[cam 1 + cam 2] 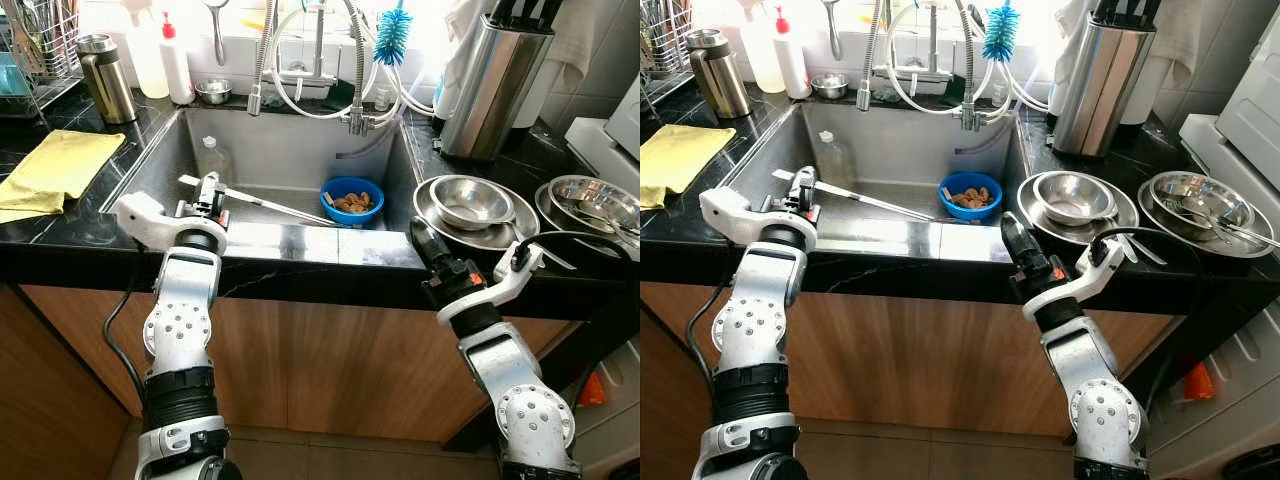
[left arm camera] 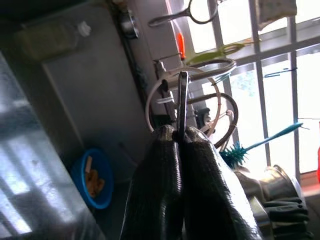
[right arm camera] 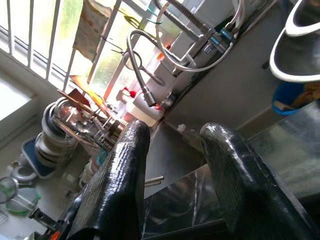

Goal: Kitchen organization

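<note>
My left gripper [image 1: 208, 186] hangs over the near left part of the steel sink [image 1: 290, 150], shut on a long thin metal utensil [image 1: 280, 208] that slants across the basin toward a blue bowl [image 1: 351, 200] of food scraps. In the left wrist view the black fingers [image 2: 155, 185] are pressed together with the utensil's thin blade [image 2: 182, 100] sticking out between them. My right gripper [image 1: 420, 235] is open over the counter's front edge, just before a stack of steel bowls [image 1: 470, 203]; nothing lies between its fingers [image 3: 125, 170].
A clear bottle [image 1: 212, 158] stands in the sink's back left corner. A yellow cloth [image 1: 60, 165] and a steel flask [image 1: 105, 78] sit on the left counter. A steel knife holder [image 1: 495, 85] and a second steel dish [image 1: 592, 200] are at the right. Faucet hoses [image 1: 355, 80] hang over the basin.
</note>
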Controlling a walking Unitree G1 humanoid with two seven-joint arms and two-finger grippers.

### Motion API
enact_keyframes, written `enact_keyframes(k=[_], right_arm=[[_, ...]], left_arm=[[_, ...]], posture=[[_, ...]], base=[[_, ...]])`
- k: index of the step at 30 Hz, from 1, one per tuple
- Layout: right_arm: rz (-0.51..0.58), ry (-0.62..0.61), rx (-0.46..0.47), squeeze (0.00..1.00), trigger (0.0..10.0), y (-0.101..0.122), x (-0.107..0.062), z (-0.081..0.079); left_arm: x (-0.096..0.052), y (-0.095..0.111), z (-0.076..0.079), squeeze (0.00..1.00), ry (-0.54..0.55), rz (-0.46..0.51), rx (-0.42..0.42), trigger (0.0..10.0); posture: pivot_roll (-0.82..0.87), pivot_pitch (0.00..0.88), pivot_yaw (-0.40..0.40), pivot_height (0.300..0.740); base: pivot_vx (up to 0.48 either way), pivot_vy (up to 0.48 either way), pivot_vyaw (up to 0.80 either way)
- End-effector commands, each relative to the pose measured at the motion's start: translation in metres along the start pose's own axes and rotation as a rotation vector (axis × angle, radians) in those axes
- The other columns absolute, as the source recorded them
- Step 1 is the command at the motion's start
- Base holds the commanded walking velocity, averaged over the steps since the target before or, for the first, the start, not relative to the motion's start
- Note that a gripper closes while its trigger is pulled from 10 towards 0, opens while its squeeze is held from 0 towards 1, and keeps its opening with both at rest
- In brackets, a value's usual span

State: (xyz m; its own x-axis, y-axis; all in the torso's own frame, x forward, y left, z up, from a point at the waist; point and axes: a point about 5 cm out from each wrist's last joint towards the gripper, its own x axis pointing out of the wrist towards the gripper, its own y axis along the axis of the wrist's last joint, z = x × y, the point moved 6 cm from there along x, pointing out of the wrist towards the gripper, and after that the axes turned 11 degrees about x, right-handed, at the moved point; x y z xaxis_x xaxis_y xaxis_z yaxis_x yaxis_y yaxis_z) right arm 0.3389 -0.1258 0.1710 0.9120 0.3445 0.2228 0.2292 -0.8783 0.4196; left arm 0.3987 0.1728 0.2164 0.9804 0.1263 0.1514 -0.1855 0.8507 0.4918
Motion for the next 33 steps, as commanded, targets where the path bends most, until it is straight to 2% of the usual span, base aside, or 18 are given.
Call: enact_keyframes(k=[1, 2, 4, 6, 10, 13, 25, 33], right_arm=[[0.02, -0.028, -0.027, 0.0, 10.0, 0.004, 0.0, 0.003], [0.032, -0.05, -0.07, 0.0, 10.0, 0.005, 0.002, 0.004], [0.035, -0.059, -0.09, 0.0, 10.0, 0.005, 0.003, 0.003], [0.015, -0.064, -0.168, 0.0, 10.0, 0.002, 0.005, -0.002], [0.008, -0.057, -0.184, 0.0, 10.0, 0.0, 0.006, -0.005], [-0.02, -0.034, -0.254, 0.0, 10.0, -0.007, 0.008, -0.014], [-0.012, -0.033, -0.326, 0.0, 10.0, -0.009, 0.01, -0.019], [-0.025, -0.038, -0.39, 0.0, 10.0, -0.013, 0.01, -0.018]], left_arm=[[0.003, 0.0, 0.003, 0.0, 0.011, 0.005, -0.001, 10.0], [0.002, -0.004, 0.002, 0.0, 0.012, -0.006, 0.008, 10.0], [0.001, -0.007, 0.002, 0.0, 0.01, -0.013, 0.006, 10.0], [0.001, -0.01, 0.0, 0.0, 0.013, -0.02, -0.003, 10.0], [0.001, -0.011, -0.002, 0.0, 0.026, -0.021, -0.012, 10.0], [0.001, -0.015, -0.003, 0.0, 0.028, -0.023, 0.006, 10.0], [0.003, -0.013, -0.01, 0.0, 0.062, -0.01, 0.003, 10.0], [0.003, -0.014, -0.007, 0.0, 0.046, -0.01, 0.03, 10.0]], posture=[[-0.04, 0.036, -0.059, 0.74], [-0.04, 0.032, -0.06, 0.74], [-0.04, 0.029, -0.06, 0.74], [-0.04, 0.029, -0.06, 0.74], [-0.04, 0.029, -0.06, 0.74], [-0.05, 0.014, -0.062, 0.74], [-0.06, 0.037, -0.059, 0.74], [-0.06, 0.043, -0.057, 0.74]], base=[[0.0, 0.0, 0.0], [0.0, 0.0, 0.0], [0.0, 0.0, 0.0], [0.0, 0.0, 0.0], [0.0, 0.0, 0.0], [0.0, 0.0, 0.0], [0.0, 0.0, 0.0], [0.067, 0.0, 0.0]])
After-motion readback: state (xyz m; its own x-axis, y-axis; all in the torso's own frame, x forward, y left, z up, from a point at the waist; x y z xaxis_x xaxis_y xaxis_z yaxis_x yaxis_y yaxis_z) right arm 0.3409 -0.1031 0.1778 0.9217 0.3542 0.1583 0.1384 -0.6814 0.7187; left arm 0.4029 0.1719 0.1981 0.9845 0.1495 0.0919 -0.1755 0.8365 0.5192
